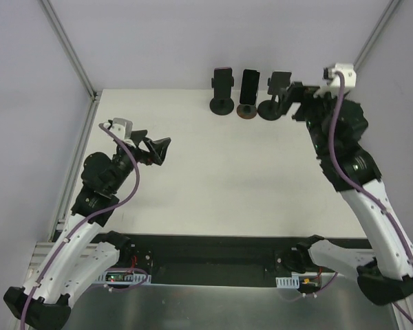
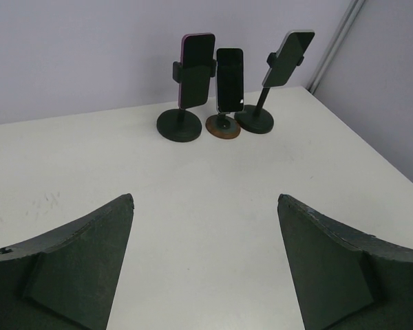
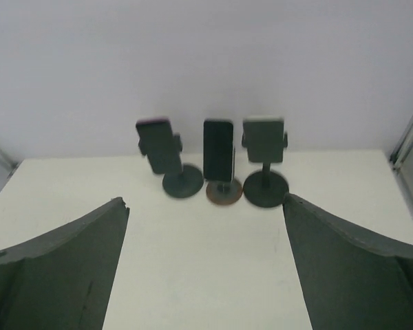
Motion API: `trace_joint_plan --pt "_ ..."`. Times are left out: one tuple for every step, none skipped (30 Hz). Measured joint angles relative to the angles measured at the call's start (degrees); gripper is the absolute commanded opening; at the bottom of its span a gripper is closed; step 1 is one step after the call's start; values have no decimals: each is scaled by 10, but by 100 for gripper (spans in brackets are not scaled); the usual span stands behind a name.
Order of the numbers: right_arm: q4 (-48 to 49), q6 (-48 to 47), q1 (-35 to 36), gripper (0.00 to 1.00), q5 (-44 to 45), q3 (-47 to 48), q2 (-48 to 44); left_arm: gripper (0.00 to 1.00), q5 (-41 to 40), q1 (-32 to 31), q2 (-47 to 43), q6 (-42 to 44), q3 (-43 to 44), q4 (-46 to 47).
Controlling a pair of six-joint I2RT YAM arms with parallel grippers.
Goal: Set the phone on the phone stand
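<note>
- Grey phone point(image 1: 280, 80): thin rectangular slab, matte dark grey, rounded corners. Side clamps hold it on the post stand point(image 1: 269, 110), tilted back, at 12 o'clock on the tabletop point(image 1: 213, 179).
- Post stand: slim black stem on a flat round black base.
- Black phone point(image 1: 250, 86): glossy dark face, upright on the brown-disc stand point(image 1: 247, 111), just at 9 o'clock of the grey phone.
- Pink-edged phone point(image 1: 223, 79): dark face, pink rim. Side arms hold it on the clamp stand point(image 1: 222, 106), which has a round black base. It sits at the 9 o'clock end of the row.
- Bases sit close together. Cannot tell whether the brown disc touches its neighbours.
- Tabletop: matte white, smooth, with faint scuffs in the left wrist view.
- Right gripper point(image 1: 289, 103): jaws spread wide, nothing between them, just at 3 o'clock of the post stand. Fingers point(image 3: 55, 268) are wedge-shaped, matte dark grey-green.
- Left gripper point(image 1: 164, 152): jaws spread, empty, high above the 9 o'clock side of the tabletop. It is well apart from the row and faces it.
</note>
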Motion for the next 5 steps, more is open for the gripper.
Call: trace_joint_plan --pt "-15 17 2 96 -4 -32 -33 84 0 0 -4 -7 0 0" --pt "-31 35 2 96 -17 -76 -79 84 0 0 -8 -15 0 -1" --pt "-44 53 3 96 -33 -126 -122 84 1 0 -14 -25 0 -2" --pt "-63 70 2 96 -51 -174 -163 84 3 0 -23 -39 3 -7" --pt "-82 85 3 96 -68 -217 -206 85 7 0 -30 -49 7 -12"
